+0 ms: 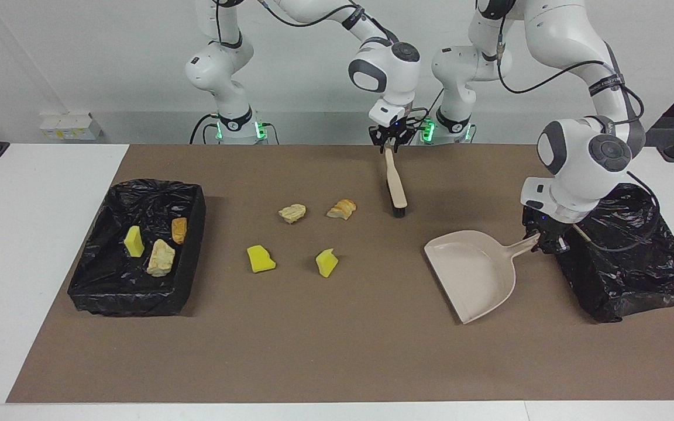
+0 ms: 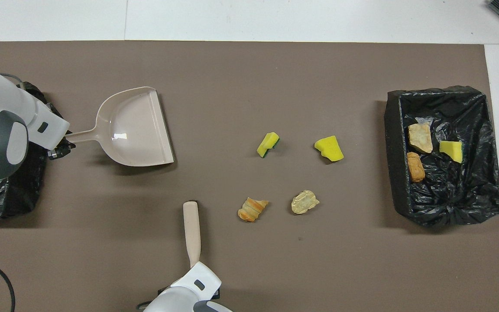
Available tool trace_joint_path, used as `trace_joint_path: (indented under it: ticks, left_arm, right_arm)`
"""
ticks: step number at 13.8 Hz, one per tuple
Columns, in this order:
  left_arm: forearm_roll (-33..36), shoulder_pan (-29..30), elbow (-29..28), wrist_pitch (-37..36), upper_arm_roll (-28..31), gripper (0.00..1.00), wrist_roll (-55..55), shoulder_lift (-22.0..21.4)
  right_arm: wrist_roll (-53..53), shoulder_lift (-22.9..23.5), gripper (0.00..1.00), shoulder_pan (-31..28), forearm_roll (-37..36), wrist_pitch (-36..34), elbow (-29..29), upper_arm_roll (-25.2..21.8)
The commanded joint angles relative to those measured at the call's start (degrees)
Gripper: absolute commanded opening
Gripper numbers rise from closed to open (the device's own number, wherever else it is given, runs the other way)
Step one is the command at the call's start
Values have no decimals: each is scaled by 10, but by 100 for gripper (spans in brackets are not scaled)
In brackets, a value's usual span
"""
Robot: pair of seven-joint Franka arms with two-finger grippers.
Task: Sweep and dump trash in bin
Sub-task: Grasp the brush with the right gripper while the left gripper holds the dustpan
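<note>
Bin (image 1: 138, 248): at the mat's right-arm end, three pieces inside.
Trash (image 1: 293, 213): four pieces mid-mat.
Right gripper (image 1: 391, 140): closing on brush (image 1: 396, 186); sweep low toward pan.
Left gripper (image 1: 543, 241): gripping dustpan (image 1: 474, 275) handle; set lip flat.

Inventory: 3 yellow sponge wedges (image 1: 261, 259), 2 beige stone-like lumps (image 1: 292, 213), 2 orange-brown bread-like pieces (image 1: 342, 209), 2 black-lined bins (image 1: 192, 204), 1 dustpan (image 1: 474, 273), 1 brush (image 1: 395, 184), 2 robot arms (image 1: 577, 158), 1 brown mat (image 1: 343, 351).
</note>
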Motion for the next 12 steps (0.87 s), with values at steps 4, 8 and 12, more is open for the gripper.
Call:
trace_joint_path:
  ticks: [4,8,12]
  left_arm:
    - [8,4,-14,8,-3,0,47,-14]
    - [9,-8,-13,5,-3,0,71,-14]
    - [8,-25,-25,7,-3,0,67,-20]
  right_arm:
    - [4,-12,18,-1,18,17,-32,3]
    - [15,-11,0,-4,18,15,-31,3]
    - [16,-45,0,-29,16,-14,-32,-2]
